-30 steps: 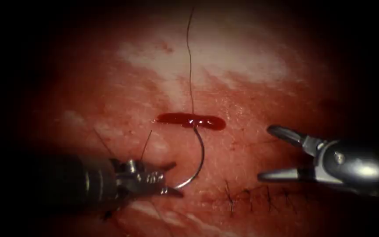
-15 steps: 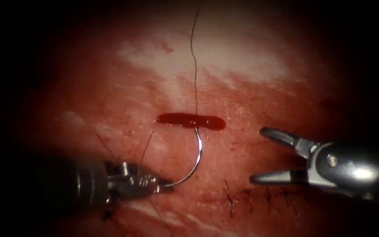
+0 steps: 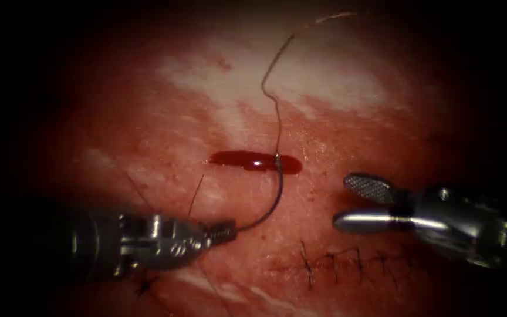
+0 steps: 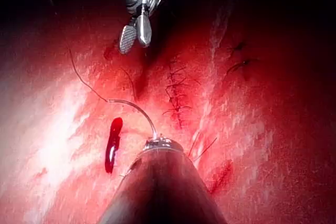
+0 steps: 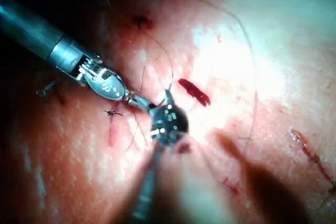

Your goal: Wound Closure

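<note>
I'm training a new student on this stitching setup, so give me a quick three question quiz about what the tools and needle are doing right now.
1. True or false: the left tool holds the needle.
2. The right tool holds: A the thread, B the tissue, C nothing.
3. Fill in: the thread joins the needle at the red ____.

Key: 1 true, at the needle's end, which lies free above the tissue. 2 C, jaws open. 3 fluid.

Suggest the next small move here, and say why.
Probably ease the right arm's open pincer toward the curved steel needle to take it mid-curve. The left arm's pincer grips the needle at its very end, likely a poor hold for driving. The other end, trailing dark thread, lies over the elongated red fluid patch, seemingly free of the tissue. The right pincer holds nothing.
</note>
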Motion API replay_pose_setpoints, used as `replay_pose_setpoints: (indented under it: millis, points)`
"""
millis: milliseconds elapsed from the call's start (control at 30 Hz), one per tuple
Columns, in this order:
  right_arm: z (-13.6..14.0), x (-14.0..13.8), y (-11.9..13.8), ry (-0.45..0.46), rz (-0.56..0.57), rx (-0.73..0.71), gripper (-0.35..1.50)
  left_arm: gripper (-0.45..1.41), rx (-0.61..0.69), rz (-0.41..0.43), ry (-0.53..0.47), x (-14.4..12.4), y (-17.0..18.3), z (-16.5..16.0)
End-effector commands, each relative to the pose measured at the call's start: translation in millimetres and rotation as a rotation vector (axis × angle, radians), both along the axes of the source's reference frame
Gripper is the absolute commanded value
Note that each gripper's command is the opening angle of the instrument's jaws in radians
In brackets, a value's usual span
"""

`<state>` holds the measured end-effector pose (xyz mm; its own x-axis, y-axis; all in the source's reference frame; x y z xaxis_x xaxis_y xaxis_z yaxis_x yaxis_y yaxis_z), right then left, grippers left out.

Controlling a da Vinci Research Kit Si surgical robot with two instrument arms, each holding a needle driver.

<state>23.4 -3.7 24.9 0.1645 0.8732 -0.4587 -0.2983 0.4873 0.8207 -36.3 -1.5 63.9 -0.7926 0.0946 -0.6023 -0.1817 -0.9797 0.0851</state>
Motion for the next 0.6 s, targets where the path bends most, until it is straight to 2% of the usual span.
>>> replay_pose_setpoints:
  millis: [33, 167, 433, 600]
  points:
    - [1.0, 0.7, -0.3, 0.002, -0.001, 0.001, 0.59, -0.45, -0.009, 0.000, -0.002, -0.5, -0.4, 0.6]
    - [1.9, 1.4, -0.1, -0.007, -0.002, 0.003, 0.72, -0.45, -0.054, 0.001, -0.016, -0.6, -0.3, -0.4]
    - [3.3, 2.1, 0.3, -0.036, -0.003, -0.001, 0.77, -0.45, -0.092, -0.011, -0.040, -1.1, 0.0, -3.7]
    - [3.5, 2.8, 0.6, -0.042, 0.005, -0.002, 0.81, -0.45, -0.102, -0.014, -0.037, -1.6, -0.2, -4.4]
